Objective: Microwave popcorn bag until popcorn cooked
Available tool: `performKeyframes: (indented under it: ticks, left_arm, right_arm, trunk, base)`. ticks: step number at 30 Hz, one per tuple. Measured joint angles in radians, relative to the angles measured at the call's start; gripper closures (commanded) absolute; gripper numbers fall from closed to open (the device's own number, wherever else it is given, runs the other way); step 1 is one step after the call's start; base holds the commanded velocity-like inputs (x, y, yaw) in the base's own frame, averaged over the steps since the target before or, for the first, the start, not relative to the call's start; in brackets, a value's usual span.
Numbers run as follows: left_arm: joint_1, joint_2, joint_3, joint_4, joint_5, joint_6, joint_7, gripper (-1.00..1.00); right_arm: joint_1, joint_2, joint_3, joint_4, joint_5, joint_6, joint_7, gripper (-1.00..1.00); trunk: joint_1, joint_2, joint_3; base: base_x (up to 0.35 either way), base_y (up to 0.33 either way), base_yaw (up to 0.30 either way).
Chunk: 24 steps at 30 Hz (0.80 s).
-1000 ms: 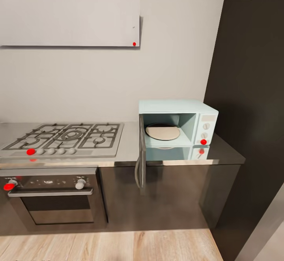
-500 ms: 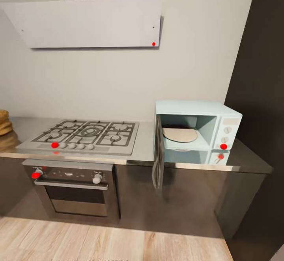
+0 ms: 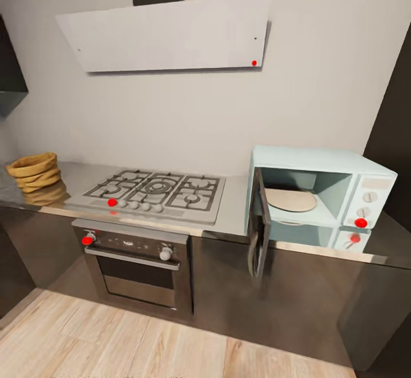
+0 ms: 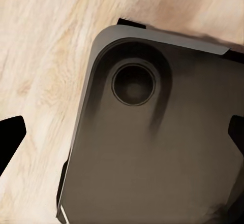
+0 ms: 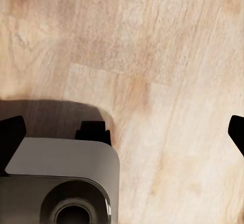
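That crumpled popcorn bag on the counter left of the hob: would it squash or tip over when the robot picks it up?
The popcorn bag looks like soft crumpled paper with a rolled rim, so it would probably give under a squeeze. It sits squat and wide on the countertop, so tipping seems unlikely. It is probably light for its size.

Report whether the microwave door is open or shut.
Open. The microwave has its dark door swung out over the countertop edge, baring the pale cavity and round turntable.
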Motion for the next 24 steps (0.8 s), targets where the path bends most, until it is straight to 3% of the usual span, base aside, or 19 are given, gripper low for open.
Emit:
performKeyframes:
  ticks: [24]
  left_arm:
    - [0.0,0.0,-0.001,0.0,0.0,0.0,0.0,-1.0]
  right_arm:
    - [0.0,0.002,0.0,0.001,0.0,0.005,0.0,-1.0]
  trunk:
    - [0.0,0.0,0.0]
  base:
    - [0.0,0.0,0.278]
